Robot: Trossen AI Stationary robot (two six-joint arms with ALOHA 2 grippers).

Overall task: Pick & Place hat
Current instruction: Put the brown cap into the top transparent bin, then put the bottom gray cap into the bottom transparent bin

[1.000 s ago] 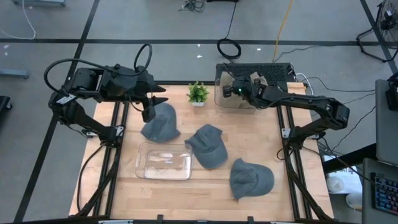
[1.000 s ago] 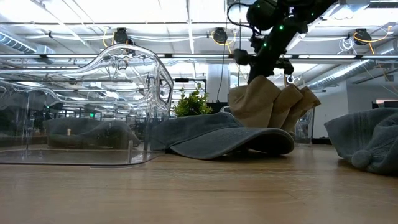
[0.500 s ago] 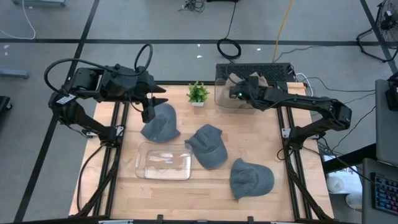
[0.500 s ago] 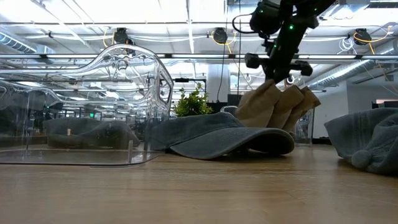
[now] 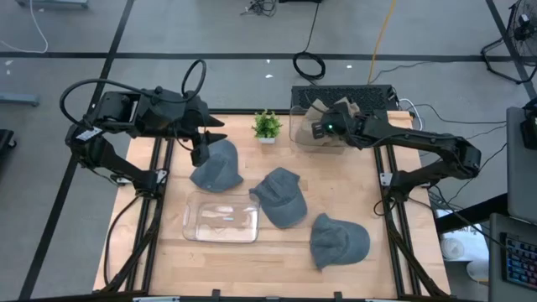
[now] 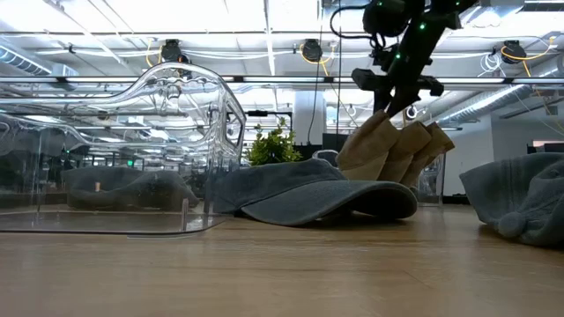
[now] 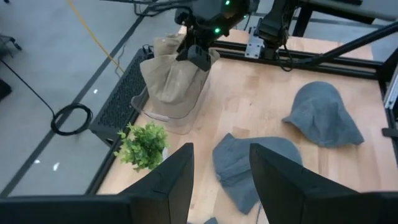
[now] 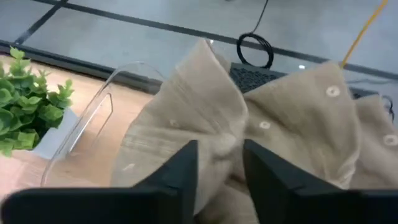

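The right hand (image 5: 321,128) is up over the clear bin (image 5: 312,137) at the far edge of the desk (image 5: 369,201). Tan hats (image 5: 336,111) stand packed in that bin. In the right wrist view its two fingers (image 8: 180,168) stand a little way apart, just above a tan hat, and nothing is between them.

The left hand (image 5: 201,149) hangs over the far left part of the desk, right above a grey hat (image 5: 218,165). Its fingers (image 7: 171,180) are partly apart and hold nothing.

Two more grey hats lie on the desk. One (image 5: 281,195) is in the middle, and one (image 5: 337,241) is nearer the front on the right. A clear tray (image 5: 221,217) lies flat near the front left. A small green plant (image 5: 268,126) stands at the far edge, between the two hands.
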